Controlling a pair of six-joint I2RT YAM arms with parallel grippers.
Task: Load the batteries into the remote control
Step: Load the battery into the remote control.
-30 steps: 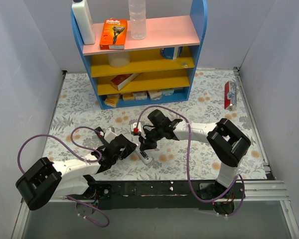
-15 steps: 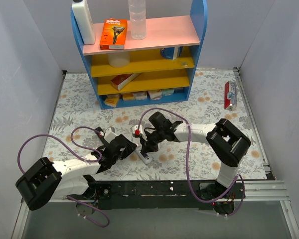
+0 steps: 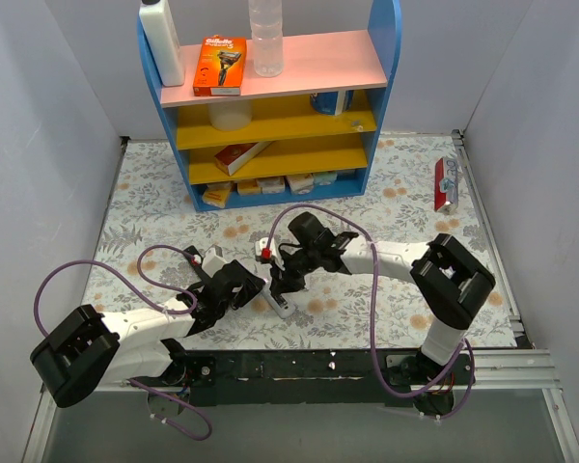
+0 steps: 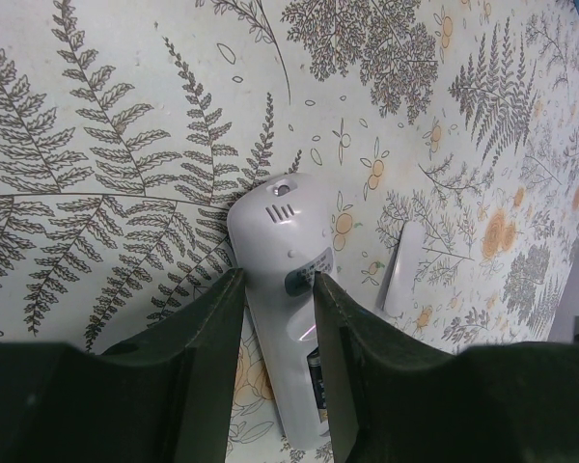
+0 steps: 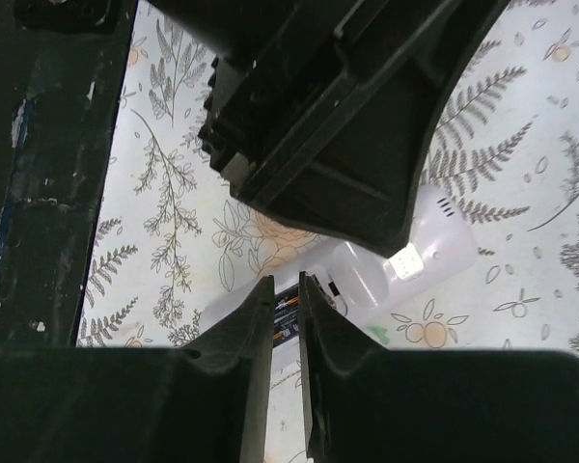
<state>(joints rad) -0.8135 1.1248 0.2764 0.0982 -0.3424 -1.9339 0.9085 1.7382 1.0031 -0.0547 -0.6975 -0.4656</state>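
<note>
A: Remote [image 4: 280, 289] on the worktop [image 4: 125, 96], left fingers [image 4: 203, 357] clamped on its sides?
B: Yes; right fingers [image 5: 241, 367] nearly closed just over it, a battery [image 5: 287, 313] showing in the gap; grip unclear. Next: seat it flat.

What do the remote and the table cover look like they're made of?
The remote looks like hard white plastic, smooth and slightly glossy, with moulded slots and a soft highlight. The table cover looks like a matte printed sheet lying flat, patterned with ferns and flowers. Whether it is vinyl or cloth is unclear.
</note>
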